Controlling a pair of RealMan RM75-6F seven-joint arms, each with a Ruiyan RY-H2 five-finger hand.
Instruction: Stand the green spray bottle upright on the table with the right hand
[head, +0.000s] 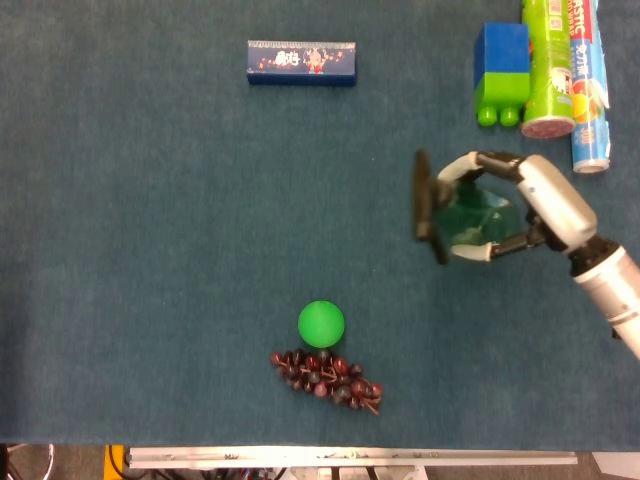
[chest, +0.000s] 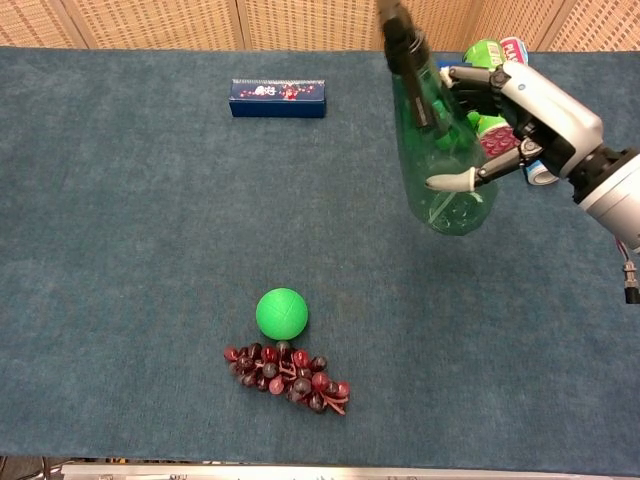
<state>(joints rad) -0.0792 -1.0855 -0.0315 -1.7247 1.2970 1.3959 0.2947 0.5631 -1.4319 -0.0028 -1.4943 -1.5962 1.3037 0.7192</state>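
My right hand grips the green spray bottle around its body. The bottle stands nearly upright, its black trigger head at the top and its base over the blue table; whether the base touches the cloth I cannot tell. From the head view I look down on the bottle, with the black trigger head blurred at its left. My left hand shows in neither view.
A green ball and a bunch of dark red grapes lie near the front edge. A blue box lies at the back. A blue and green block and two cans crowd the back right, close behind the bottle.
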